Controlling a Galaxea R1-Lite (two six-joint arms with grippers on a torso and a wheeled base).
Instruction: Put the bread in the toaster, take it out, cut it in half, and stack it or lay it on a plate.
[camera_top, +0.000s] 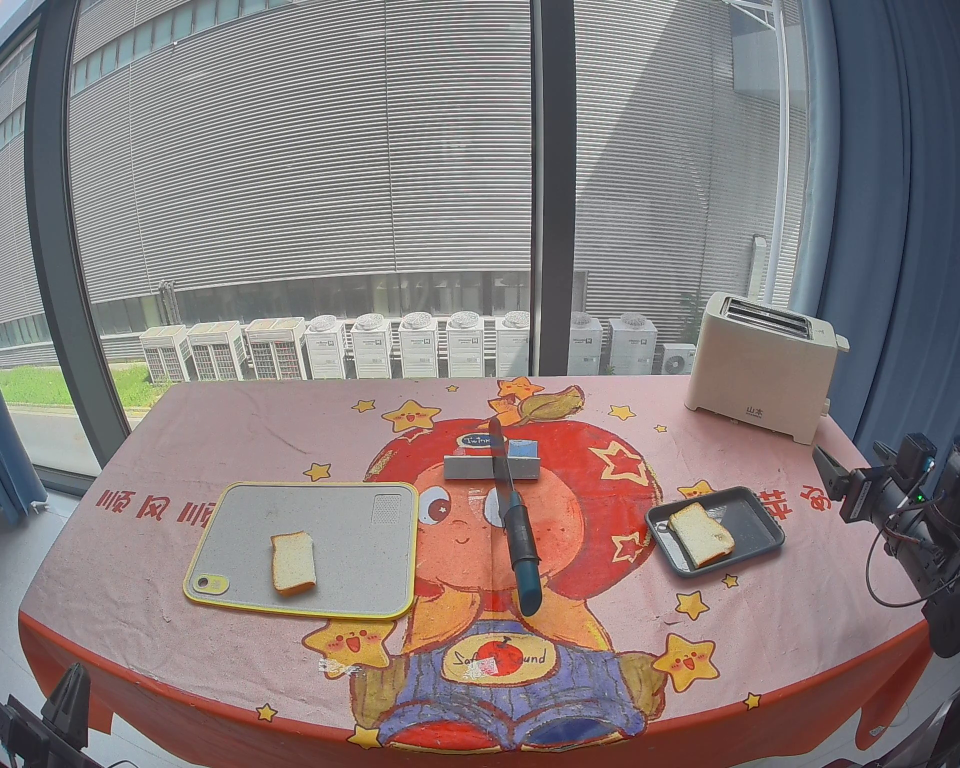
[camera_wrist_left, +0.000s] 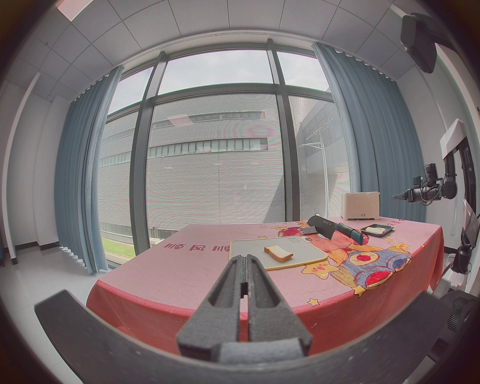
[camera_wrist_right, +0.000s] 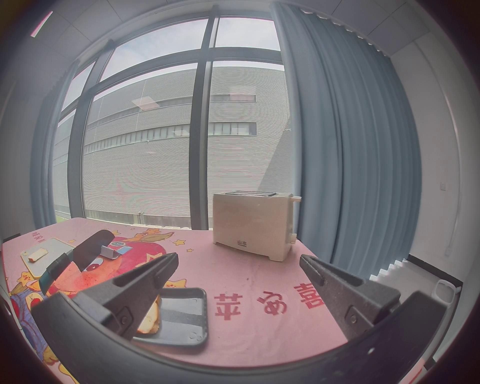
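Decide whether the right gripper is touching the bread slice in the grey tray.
Apart. The head view shows the right gripper by the table's right edge, with bare tablecloth between it and the tray holding the bread slice.

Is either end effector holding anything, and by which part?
Nothing is held. The left end effector is shut with nothing in it; the right end effector is open and empty.

Left end effector (camera_wrist_left: 244, 285) pressed closed; right end effector (camera_wrist_right: 237, 260) spread wide.
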